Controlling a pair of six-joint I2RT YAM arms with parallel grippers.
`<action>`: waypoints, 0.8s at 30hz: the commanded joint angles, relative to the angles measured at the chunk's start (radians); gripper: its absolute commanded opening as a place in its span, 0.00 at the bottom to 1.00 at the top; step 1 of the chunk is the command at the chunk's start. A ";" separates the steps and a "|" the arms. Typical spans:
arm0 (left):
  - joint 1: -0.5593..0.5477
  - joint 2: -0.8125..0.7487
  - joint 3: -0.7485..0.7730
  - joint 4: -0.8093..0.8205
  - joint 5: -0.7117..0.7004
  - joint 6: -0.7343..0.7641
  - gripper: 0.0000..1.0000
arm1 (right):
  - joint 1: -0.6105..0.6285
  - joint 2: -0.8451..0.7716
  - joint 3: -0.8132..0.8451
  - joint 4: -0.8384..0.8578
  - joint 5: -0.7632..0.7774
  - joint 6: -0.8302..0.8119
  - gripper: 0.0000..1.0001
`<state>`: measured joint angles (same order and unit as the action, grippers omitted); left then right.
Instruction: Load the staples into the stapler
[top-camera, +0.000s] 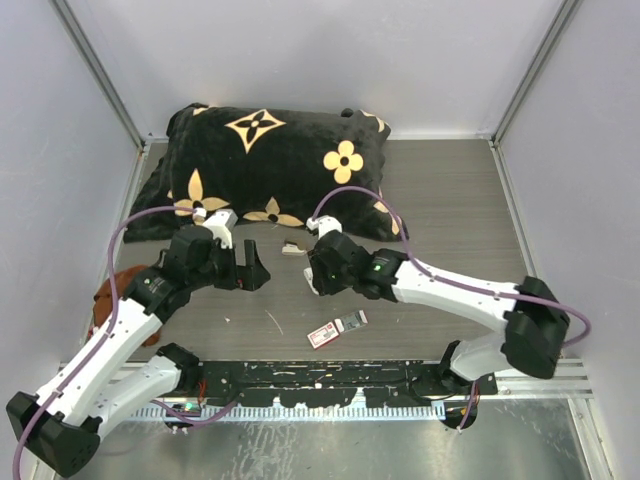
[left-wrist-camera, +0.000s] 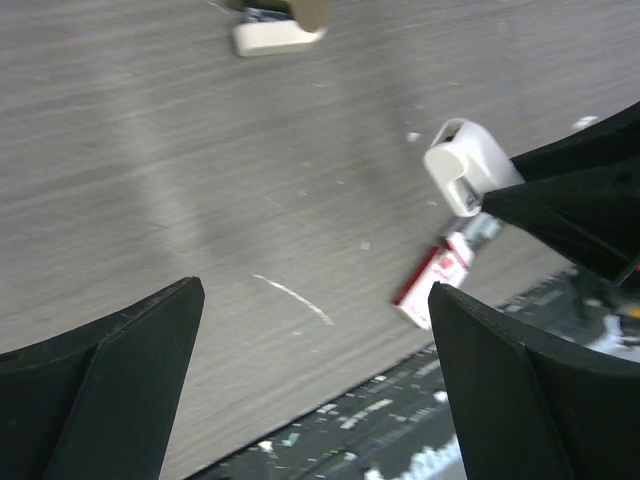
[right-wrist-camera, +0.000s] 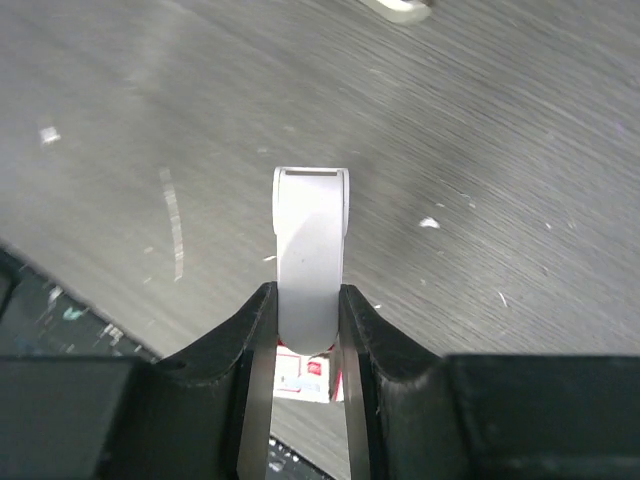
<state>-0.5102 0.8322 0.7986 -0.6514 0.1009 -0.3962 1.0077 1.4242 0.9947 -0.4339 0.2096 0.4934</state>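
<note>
Your right gripper (right-wrist-camera: 305, 300) clamps the smooth, round-ended white plastic stapler (right-wrist-camera: 310, 240); your left gripper (left-wrist-camera: 315, 300) gapes wide near the red-and-white cardboard staple box (left-wrist-camera: 428, 288).

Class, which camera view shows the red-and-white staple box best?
Top external: the staple box lies whole and unobstructed, its tray slid out. Left wrist shows it closer but blurred; right wrist shows only a sliver below the stapler.

We see white stapler (right-wrist-camera: 310, 270) clamped upright between jaws of right gripper (right-wrist-camera: 306, 300). Red-and-white staple box (top-camera: 325, 335) lies flat on worktop (top-camera: 450, 220) near front edge, grey tray (top-camera: 352, 321) slid partly out.
</note>
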 joint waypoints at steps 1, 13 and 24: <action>0.004 -0.060 -0.026 0.126 0.222 -0.208 0.97 | 0.000 -0.152 -0.012 0.057 -0.237 -0.248 0.01; -0.003 -0.020 -0.173 0.479 0.588 -0.707 0.93 | 0.045 -0.320 -0.067 0.174 -0.468 -0.359 0.01; -0.070 0.015 -0.187 0.459 0.643 -0.712 0.70 | 0.061 -0.304 -0.052 0.208 -0.460 -0.387 0.01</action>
<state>-0.5667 0.8536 0.6128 -0.2543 0.6903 -1.0901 1.0641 1.1244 0.9176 -0.3004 -0.2386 0.1295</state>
